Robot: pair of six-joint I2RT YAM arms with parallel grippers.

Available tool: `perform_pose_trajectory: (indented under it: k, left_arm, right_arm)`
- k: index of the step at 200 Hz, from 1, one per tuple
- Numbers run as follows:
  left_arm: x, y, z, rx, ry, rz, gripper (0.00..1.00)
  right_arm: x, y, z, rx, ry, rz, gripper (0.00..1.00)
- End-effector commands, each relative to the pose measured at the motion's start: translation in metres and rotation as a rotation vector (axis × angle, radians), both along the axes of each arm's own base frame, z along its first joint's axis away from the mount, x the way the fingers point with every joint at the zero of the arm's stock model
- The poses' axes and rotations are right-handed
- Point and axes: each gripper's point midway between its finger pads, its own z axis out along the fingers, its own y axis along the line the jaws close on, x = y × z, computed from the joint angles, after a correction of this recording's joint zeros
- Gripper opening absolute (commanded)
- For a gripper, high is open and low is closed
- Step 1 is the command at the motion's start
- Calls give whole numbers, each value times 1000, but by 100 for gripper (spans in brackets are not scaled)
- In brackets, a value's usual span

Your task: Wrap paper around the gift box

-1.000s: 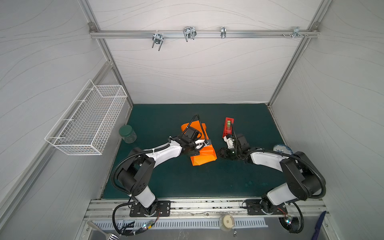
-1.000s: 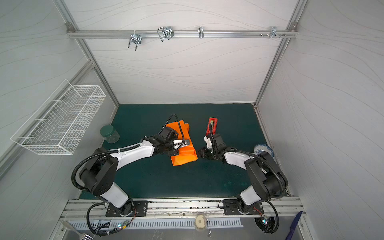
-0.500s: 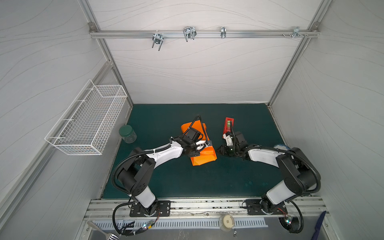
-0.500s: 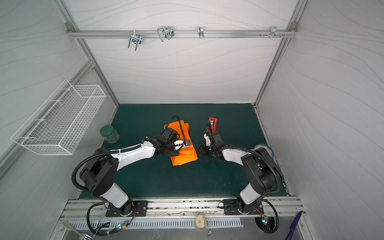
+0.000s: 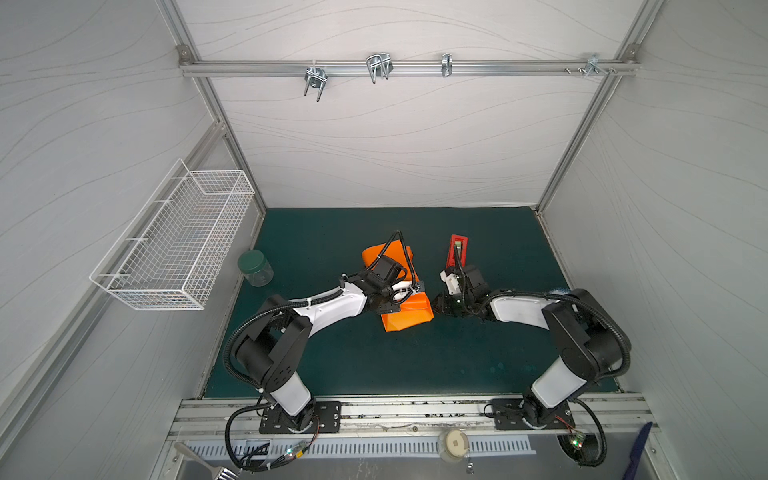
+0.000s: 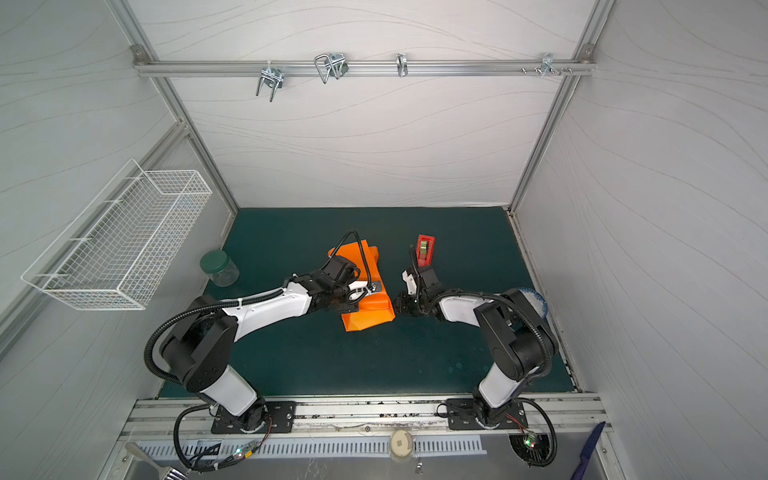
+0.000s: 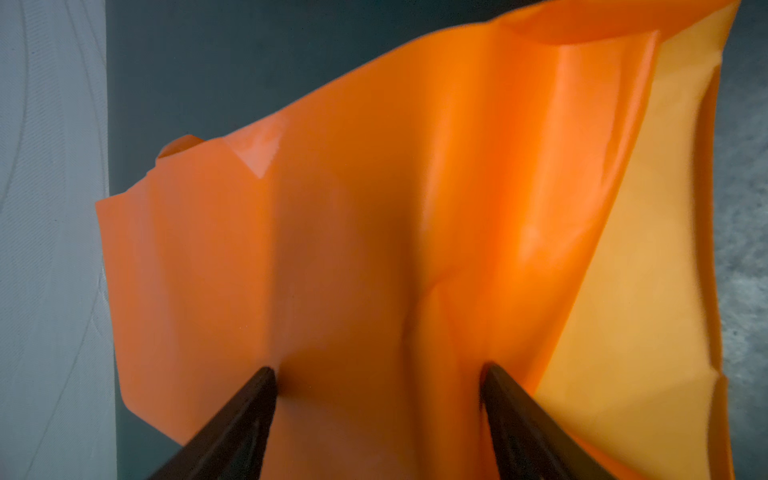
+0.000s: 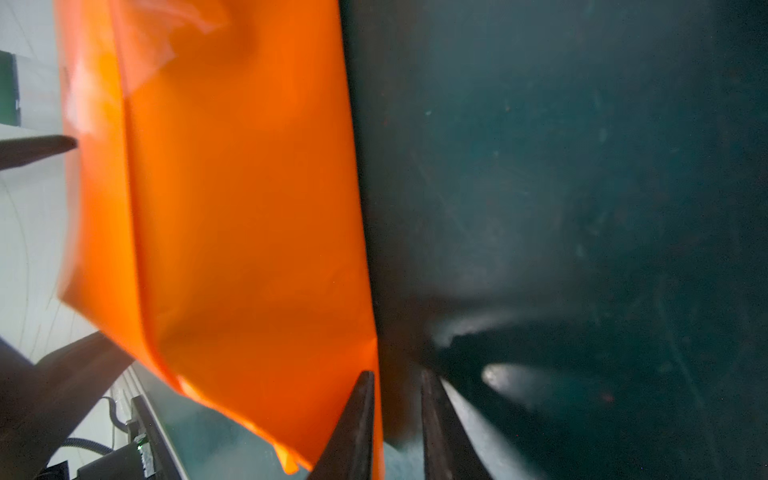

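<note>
Right pinch closing
Your right gripper (image 8: 397, 374) has narrowed at the thin bright orange paper sheet (image 5: 409, 318), hold unclear; left gripper (image 7: 378, 368), wide, pins it.

We count one orange paper (image 5: 405, 320), one red tape dispenser (image 5: 455, 254), one green-lidded jar (image 5: 254, 268), one wire basket (image 5: 174, 245) (wall-mounted), one overhead rail (image 5: 498, 68) and two robot arms (image 5: 328, 307) (image 5: 519, 309).
</note>
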Motion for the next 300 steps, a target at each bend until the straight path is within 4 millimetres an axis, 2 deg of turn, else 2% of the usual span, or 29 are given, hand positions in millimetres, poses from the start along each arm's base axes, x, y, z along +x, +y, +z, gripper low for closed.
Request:
perform_pose_trajectory:
  k: [1,44,100,146,188,225,251,285,300]
  left_arm:
    - [-4,3,-13,24,31,1,80]
    - [-3,3,-13,25,31,2,80]
    - [-3,2,-16,34,34,5,80]
    - [-4,3,-17,42,38,2,80]
    - [-5,2,-13,37,32,-7,81]
    - [-4,3,-12,38,28,1,81]
    - [-4,2,-12,35,24,1,81]
    - [-3,3,-12,37,23,4,81]
    - [-3,3,-11,36,22,6,81]
  right_arm:
    - [2,9,16,46,-41,29,22]
    - [1,12,28,68,-65,38,21]
    - [-5,21,30,70,-68,60,21]
    - [-4,19,34,61,-80,52,21]
    - [1,0,30,34,-73,8,23]
    - [-8,-11,44,84,-126,21,34]
    - [-16,-4,44,82,-144,54,39]
    - [-11,10,36,31,-144,77,38]
    - [-8,12,30,-8,-142,74,35]
